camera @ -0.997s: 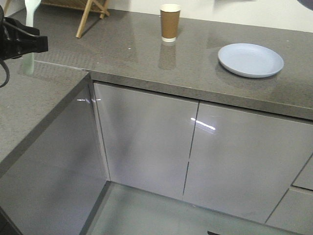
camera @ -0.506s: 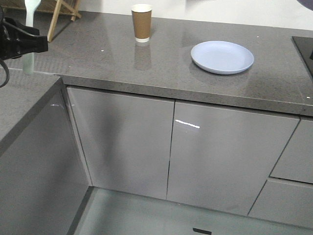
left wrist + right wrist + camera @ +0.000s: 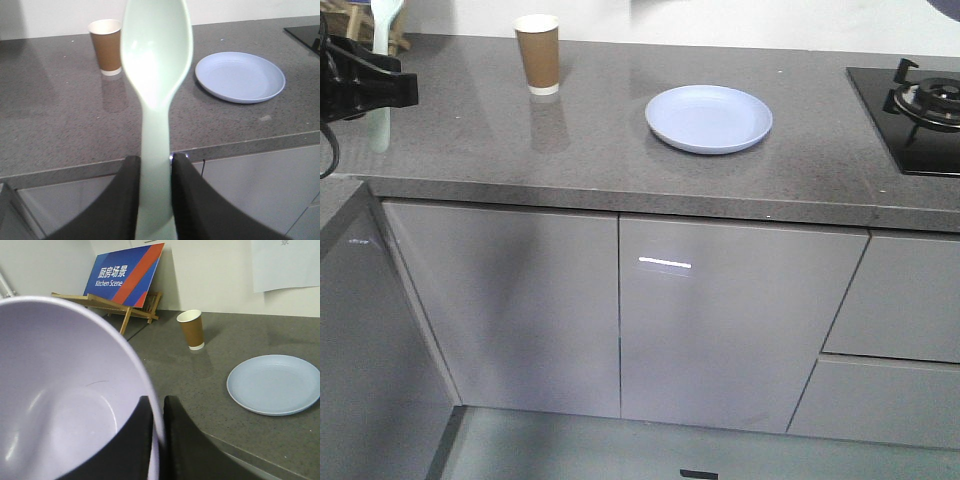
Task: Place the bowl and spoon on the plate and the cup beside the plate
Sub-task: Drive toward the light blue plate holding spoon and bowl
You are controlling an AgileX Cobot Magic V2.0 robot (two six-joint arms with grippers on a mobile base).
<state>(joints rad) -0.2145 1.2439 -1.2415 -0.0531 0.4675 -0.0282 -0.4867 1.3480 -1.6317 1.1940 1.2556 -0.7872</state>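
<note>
The right gripper (image 3: pixel 157 412) pinches the rim of a smooth lavender-purple bowl (image 3: pixel 65 390).
Beyond, on the grey speckled countertop (image 3: pixel 200 385): a brown paper cup (image 3: pixel 192 330), upright, and a round pale blue plate (image 3: pixel 275 385), apart.

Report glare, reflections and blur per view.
Front view: white glare streak on the glossy grey cabinet door; the brown paper cup mirrors faintly in the grey countertop. Left wrist view: the pale mint plastic spoon, clamped in the left pincer, is soft, overexposed. Right wrist view: the round lavender bowl looms blurred; the flat pale blue plate is sharp.
</note>
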